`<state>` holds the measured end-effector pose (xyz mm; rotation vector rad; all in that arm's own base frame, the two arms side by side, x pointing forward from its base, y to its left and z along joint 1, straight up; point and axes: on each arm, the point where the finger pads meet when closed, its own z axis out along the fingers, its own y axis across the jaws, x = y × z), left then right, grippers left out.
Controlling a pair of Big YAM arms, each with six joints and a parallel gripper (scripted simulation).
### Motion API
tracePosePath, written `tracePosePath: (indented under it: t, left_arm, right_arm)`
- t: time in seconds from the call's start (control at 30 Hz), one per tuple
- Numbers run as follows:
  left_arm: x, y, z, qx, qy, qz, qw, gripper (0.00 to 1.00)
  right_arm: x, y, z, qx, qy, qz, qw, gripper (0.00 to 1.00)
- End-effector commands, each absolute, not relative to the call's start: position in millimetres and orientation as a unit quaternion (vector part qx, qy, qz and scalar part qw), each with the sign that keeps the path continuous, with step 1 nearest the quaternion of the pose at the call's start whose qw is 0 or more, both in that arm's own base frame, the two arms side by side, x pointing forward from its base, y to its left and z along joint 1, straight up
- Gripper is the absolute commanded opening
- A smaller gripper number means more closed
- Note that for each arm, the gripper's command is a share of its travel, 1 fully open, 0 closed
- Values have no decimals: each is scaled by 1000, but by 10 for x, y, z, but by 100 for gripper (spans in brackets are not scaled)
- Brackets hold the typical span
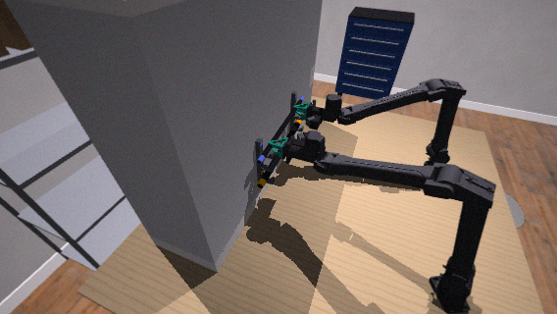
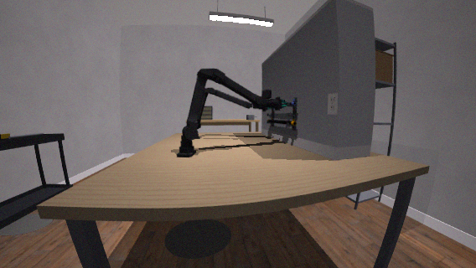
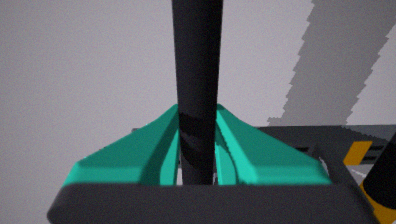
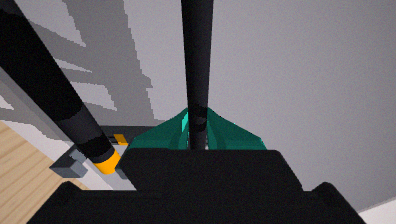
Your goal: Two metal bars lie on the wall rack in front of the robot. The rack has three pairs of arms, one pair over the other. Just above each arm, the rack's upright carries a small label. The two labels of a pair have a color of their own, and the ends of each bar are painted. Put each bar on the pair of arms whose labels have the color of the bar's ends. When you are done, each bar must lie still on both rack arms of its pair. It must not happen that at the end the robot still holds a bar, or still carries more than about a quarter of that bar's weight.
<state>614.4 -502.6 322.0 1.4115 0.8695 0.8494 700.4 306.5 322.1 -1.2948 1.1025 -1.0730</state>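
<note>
A black bar with blue ends is held by both grippers at the upper part of the wall rack. My left gripper is shut on it near its left end; my right gripper is shut on it near its right end. Whether this bar touches rack arms cannot be told. A second black bar with orange ends lies lower, just below the orange labels. My hands hide part of the rack arms.
The grey wall stands right behind the rack. The wooden table lies below both arms. A blue drawer cabinet stands far behind the arms. A metal shelf stands beyond the wall.
</note>
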Motion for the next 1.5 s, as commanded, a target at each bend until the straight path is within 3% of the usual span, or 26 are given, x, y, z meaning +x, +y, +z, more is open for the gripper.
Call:
tracePosePath:
  t: [0.0,1.2,1.47]
  left_arm:
    - [6122,-4911,3682,570,375,376,627,0]
    - [6121,-4911,3686,571,375,375,627,0]
    - [6121,-4911,3686,571,375,375,627,29]
  right_arm:
    - [7028,3044,3476,-519,460,-456,558,0]
    - [7029,3045,3452,-519,459,-456,558,0]
    - [7028,3045,3452,-520,459,-456,558,29]
